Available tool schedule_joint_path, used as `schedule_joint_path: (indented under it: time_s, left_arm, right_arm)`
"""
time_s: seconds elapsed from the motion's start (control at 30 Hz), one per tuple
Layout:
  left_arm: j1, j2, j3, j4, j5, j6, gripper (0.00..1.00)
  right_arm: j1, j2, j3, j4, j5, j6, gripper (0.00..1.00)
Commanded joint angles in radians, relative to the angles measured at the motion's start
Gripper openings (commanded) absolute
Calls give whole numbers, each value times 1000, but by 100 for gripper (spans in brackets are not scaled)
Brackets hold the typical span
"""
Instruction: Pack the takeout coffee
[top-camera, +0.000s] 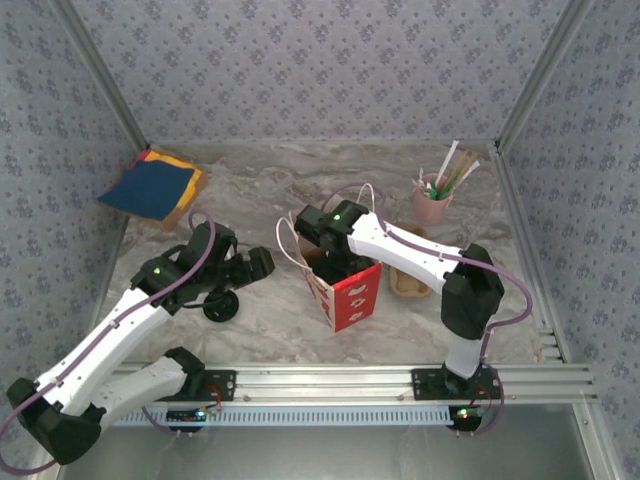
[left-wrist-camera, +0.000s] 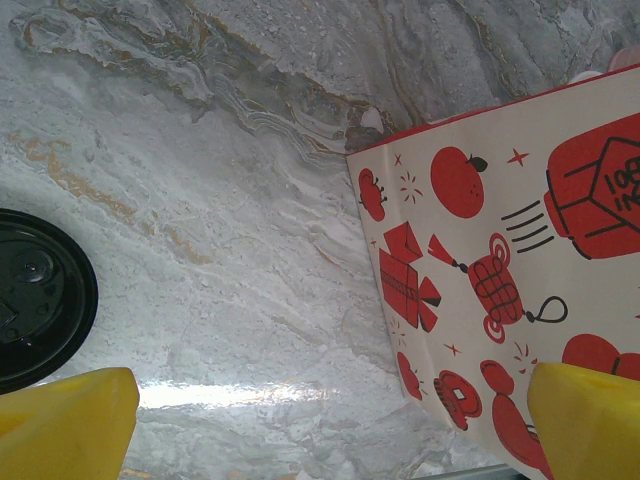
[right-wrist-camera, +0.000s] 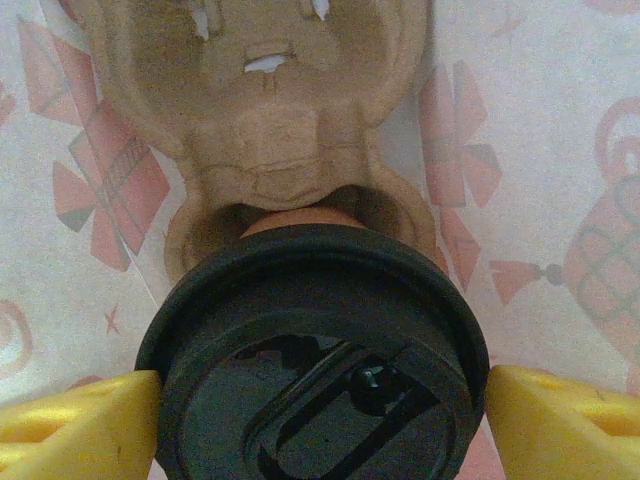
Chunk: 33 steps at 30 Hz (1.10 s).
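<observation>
The takeout coffee (right-wrist-camera: 310, 300), a brown paper cup under a round black lid, sits low inside the red-and-white paper bag (top-camera: 352, 298). Its base rests in a pocket of a tan pulp carrier (right-wrist-camera: 265, 120). My right gripper (right-wrist-camera: 320, 420) reaches down into the bag, and its yellow fingers (right-wrist-camera: 85, 425) press the lid's rim on both sides. My left gripper (left-wrist-camera: 335, 430) hovers open over the marble table, left of the bag (left-wrist-camera: 500, 250), with nothing between its fingers. A loose black lid (left-wrist-camera: 35, 300) lies on the table to its left.
A pink cup of straws (top-camera: 432, 200) stands at the back right. Folded blue, yellow and orange cloths (top-camera: 152, 186) lie at the back left. A tan object (top-camera: 408, 284) sits right of the bag, partly behind my right arm. Patterned walls enclose the table.
</observation>
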Motion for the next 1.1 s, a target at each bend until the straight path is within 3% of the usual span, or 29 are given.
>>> schedule_joint_path:
  time_s: [0.0, 1.07]
  left_arm:
    - [7, -6, -2, 9, 3, -1, 100]
    - [7, -7, -9, 13, 3, -2, 100]
  right_arm:
    - [9, -37, 19, -42, 22, 21, 85]
    - [13, -40, 46, -60, 25, 45, 85]
